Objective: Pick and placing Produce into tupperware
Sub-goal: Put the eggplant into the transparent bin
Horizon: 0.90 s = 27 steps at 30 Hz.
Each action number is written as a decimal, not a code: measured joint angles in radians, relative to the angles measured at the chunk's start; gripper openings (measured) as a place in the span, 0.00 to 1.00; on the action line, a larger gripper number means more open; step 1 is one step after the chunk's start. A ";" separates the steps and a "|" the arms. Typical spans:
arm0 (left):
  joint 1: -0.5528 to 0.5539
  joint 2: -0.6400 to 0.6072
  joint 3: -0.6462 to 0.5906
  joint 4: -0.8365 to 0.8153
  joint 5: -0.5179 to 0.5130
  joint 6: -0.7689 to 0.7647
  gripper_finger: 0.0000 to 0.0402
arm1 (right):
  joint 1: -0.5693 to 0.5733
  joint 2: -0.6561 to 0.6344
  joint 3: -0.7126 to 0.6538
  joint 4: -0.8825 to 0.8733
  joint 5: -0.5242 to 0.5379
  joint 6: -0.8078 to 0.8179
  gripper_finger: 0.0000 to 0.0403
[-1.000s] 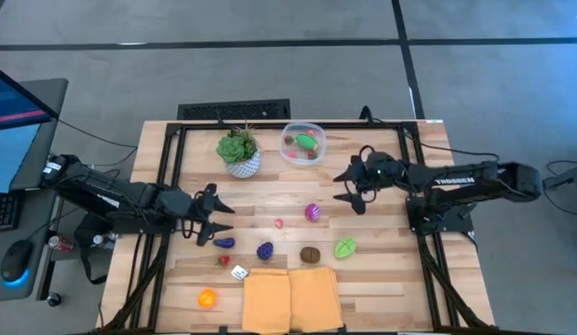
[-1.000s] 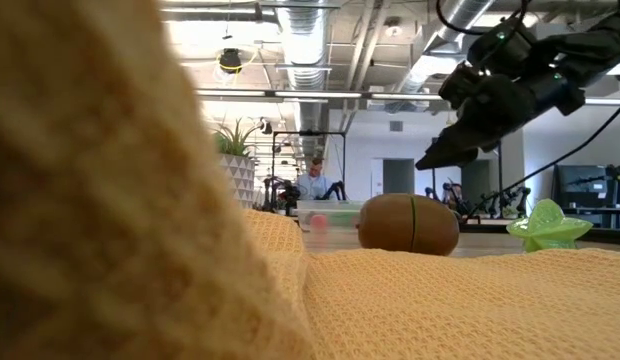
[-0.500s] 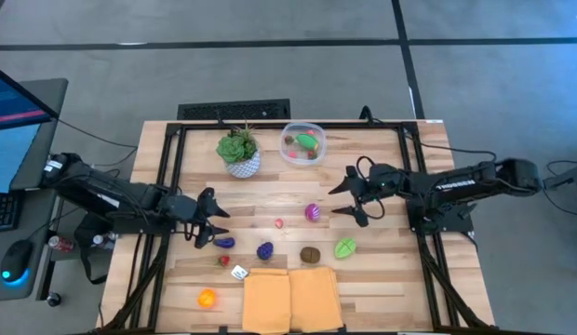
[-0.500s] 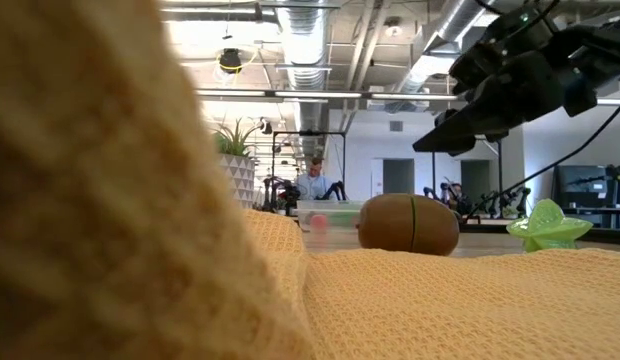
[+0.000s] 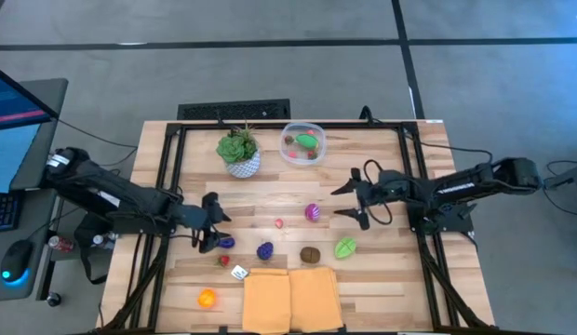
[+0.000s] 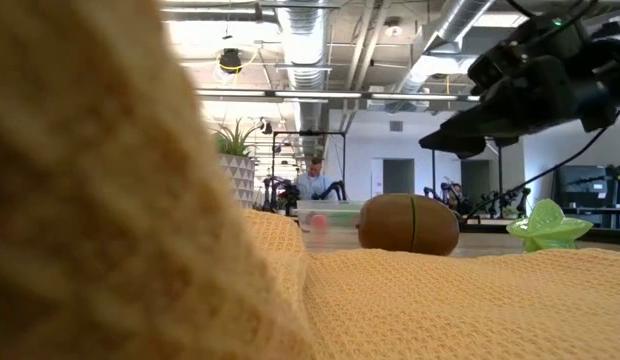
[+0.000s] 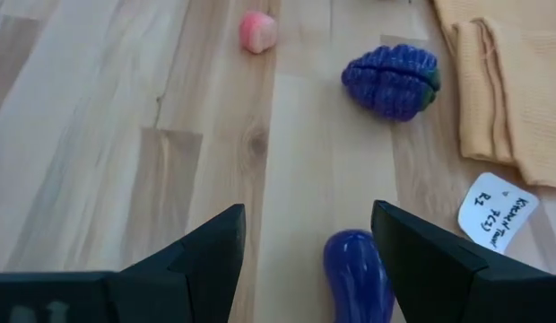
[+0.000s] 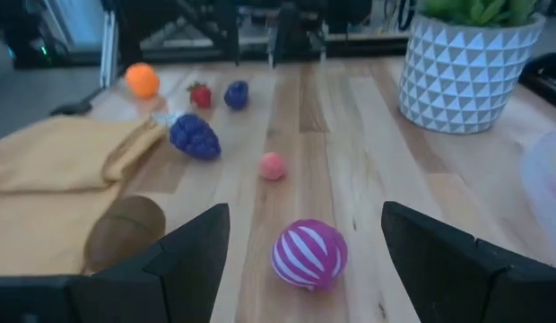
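Left gripper [image 7: 305, 260]: jaws wide, empty, framing small purple produce [image 7: 357, 274]; centre over it, then descend. Right gripper [image 8: 300, 260]: wide, empty, facing striped pink piece [image 8: 309, 253]. Tupperware [image 5: 302, 143]: far edge, beside plant pot [image 5: 239, 154].

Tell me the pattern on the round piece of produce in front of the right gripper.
Pink-purple with white stripes, clearest in the right wrist view.
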<state>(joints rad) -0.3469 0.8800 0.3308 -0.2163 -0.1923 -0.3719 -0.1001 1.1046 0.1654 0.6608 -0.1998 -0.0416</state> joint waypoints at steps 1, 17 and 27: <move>-0.002 0.011 0.008 -0.004 0.005 0.001 0.58 | 0.000 0.000 -0.016 0.031 0.003 0.010 0.78; -0.032 0.138 0.084 -0.087 0.118 -0.104 0.58 | 0.000 0.000 -0.041 0.112 0.016 0.033 0.78; -0.031 0.135 0.084 -0.086 0.151 -0.143 0.58 | 0.000 0.000 -0.041 0.111 0.016 0.034 0.78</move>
<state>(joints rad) -0.3782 1.0145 0.4149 -0.3025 -0.0413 -0.5151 -0.1005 1.1046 0.1242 0.7715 -0.1841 -0.0078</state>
